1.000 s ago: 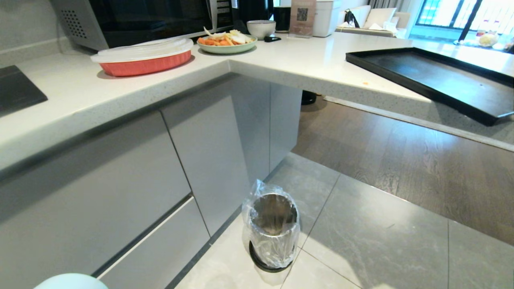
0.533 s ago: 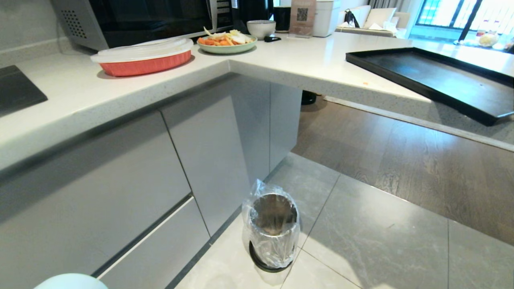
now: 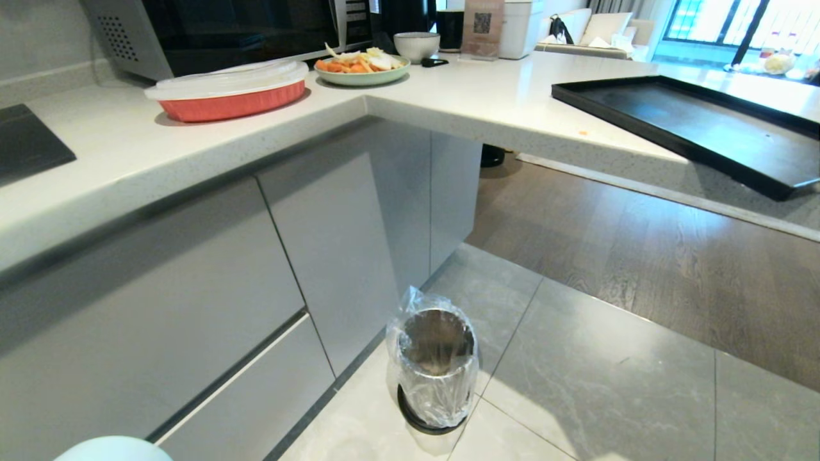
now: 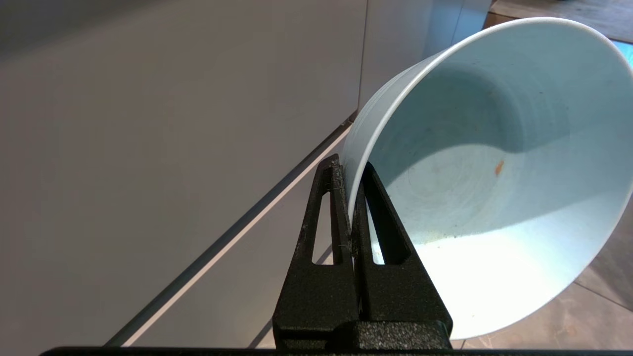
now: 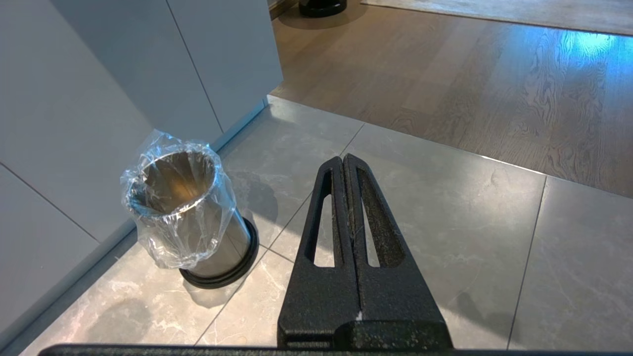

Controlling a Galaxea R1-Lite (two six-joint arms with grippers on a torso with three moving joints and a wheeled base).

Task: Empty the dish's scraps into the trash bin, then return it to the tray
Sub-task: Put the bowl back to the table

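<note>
My left gripper [image 4: 347,167] is shut on the rim of the dish [image 4: 494,173], a pale blue bowl tipped on its side beside the grey cabinet fronts. Only a tiny orange speck [image 4: 499,167] of the scraps clings inside it. A sliver of the dish [image 3: 112,449] shows at the bottom left of the head view. The trash bin [image 3: 437,367], shiny metal with a clear liner, stands on the floor tiles by the cabinet corner. It appears again as the trash bin [image 5: 190,217] beside my shut, empty right gripper [image 5: 343,159]. The black tray [image 3: 692,128] lies bare on the counter at right.
On the white counter [image 3: 448,96] sit a red baking dish with a clear lid [image 3: 229,93], a green plate of sliced vegetables [image 3: 362,67] and a grey-white bowl [image 3: 416,45]. A microwave [image 3: 224,29] stands behind them. Wood flooring [image 3: 640,256] stretches under the counter overhang.
</note>
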